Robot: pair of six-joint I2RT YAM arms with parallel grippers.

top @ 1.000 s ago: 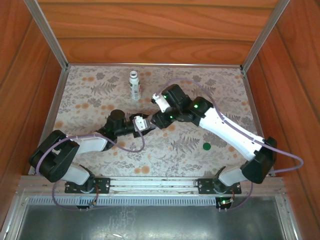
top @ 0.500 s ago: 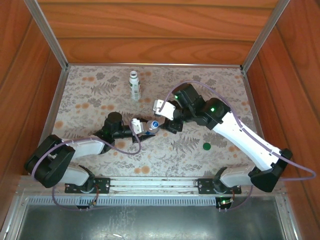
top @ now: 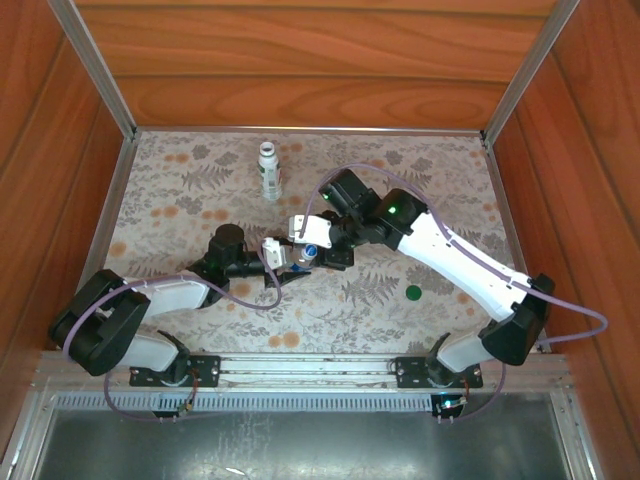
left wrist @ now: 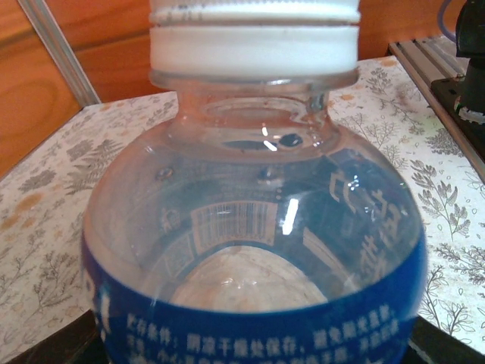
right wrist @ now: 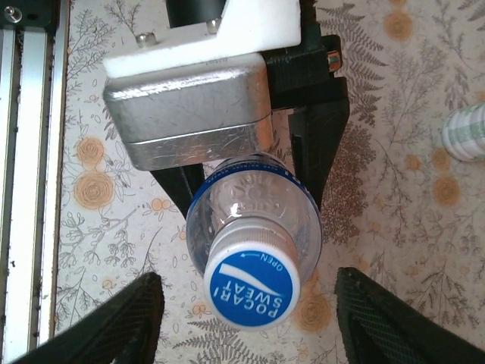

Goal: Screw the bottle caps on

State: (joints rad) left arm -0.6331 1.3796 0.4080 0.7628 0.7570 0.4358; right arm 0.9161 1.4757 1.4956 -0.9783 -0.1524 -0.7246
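The short clear bottle [right wrist: 254,208] with a blue label lies tilted in my left gripper [top: 283,252], whose dark fingers [right wrist: 318,136] are shut on its body. The white cap [right wrist: 251,287] sits on its neck. My right gripper [right wrist: 246,279] is open, one finger on each side of that cap and apart from it. In the left wrist view the clear bottle [left wrist: 258,250] is close up, with the cap's white rim [left wrist: 254,42] at the top. The white bottle [top: 269,170] stands upright at the back. The dark green cap [top: 413,293] lies on the table under the right arm.
The floral table cover [top: 180,200] is walled by wooden panels on three sides. A metal rail [top: 300,368] runs along the near edge by the arm bases. The white bottle [right wrist: 464,130] shows at the right edge of the right wrist view.
My right gripper left the cap and drew back to the right, then came back to the cap with its jaws open. The left gripper still holds the clear bottle.
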